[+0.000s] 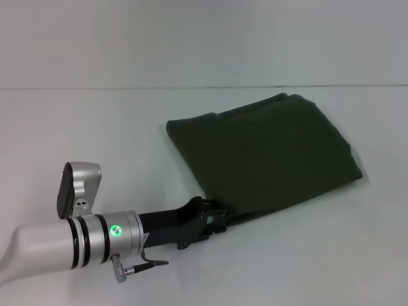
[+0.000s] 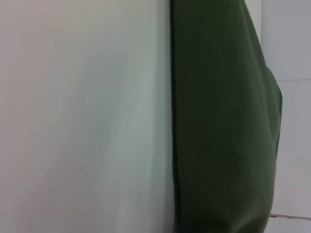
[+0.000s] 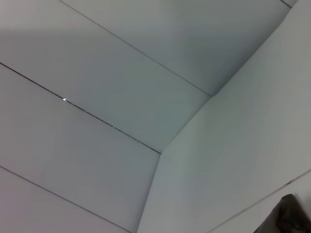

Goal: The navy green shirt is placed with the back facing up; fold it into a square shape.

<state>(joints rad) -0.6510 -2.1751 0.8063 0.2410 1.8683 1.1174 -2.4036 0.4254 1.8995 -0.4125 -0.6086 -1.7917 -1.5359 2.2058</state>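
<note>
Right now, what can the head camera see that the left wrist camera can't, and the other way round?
Only the head view shows the left gripper at the near corner of the navy green shirt, and the shirt's whole folded outline lying on the white table. Only the left wrist view shows a close look along one straight shirt edge. Both show the dark green cloth on the pale surface.

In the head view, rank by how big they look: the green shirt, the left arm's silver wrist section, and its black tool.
1. The navy green shirt, largest by far.
2. The silver wrist section, though it sits nearer the camera.
3. The left tool, smallest; its tip is at the shirt's near edge.
</note>
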